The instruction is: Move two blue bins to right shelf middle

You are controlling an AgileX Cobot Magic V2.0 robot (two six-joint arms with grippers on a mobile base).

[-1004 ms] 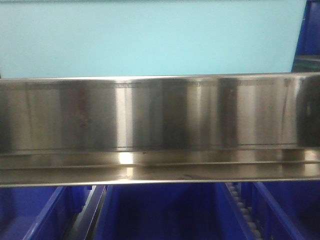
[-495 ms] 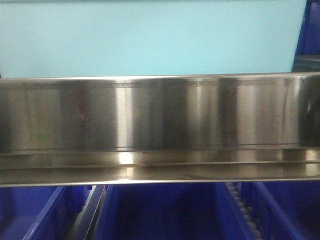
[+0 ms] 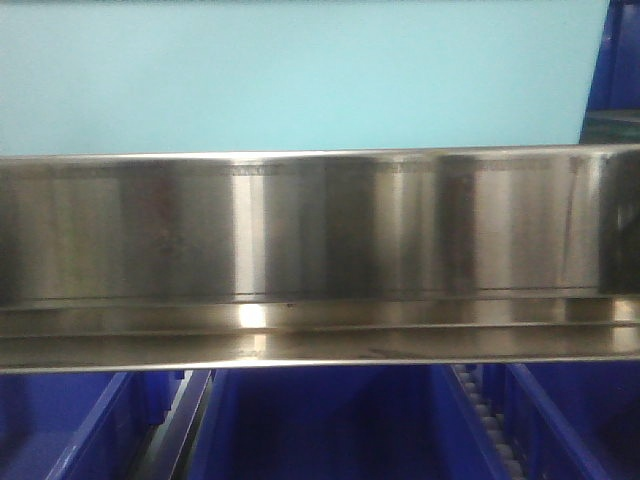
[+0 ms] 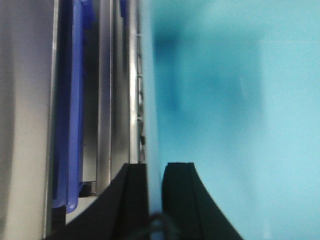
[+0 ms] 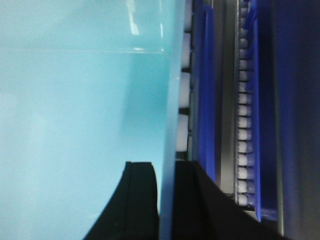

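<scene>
A light blue bin [image 3: 300,75] fills the top of the front view, above a steel shelf rail [image 3: 320,260]. In the left wrist view my left gripper [image 4: 155,172] is shut on a thin side wall of this bin [image 4: 235,100], one black finger on each face. In the right wrist view my right gripper [image 5: 166,170] is shut on the opposite wall of the same bin [image 5: 75,100]. Neither gripper shows in the front view. Dark blue bins [image 3: 330,425] sit on the level below the rail.
More dark blue bins stand at lower left [image 3: 60,430] and lower right [image 3: 580,420], with a white roller track [image 3: 485,420] between them. Another dark blue bin [image 3: 620,60] shows at the upper right edge. Steel shelf posts [image 4: 105,90] run beside the left gripper.
The light blue bin's right edge has shifted slightly left in the front view. Nothing else has visibly changed.
</scene>
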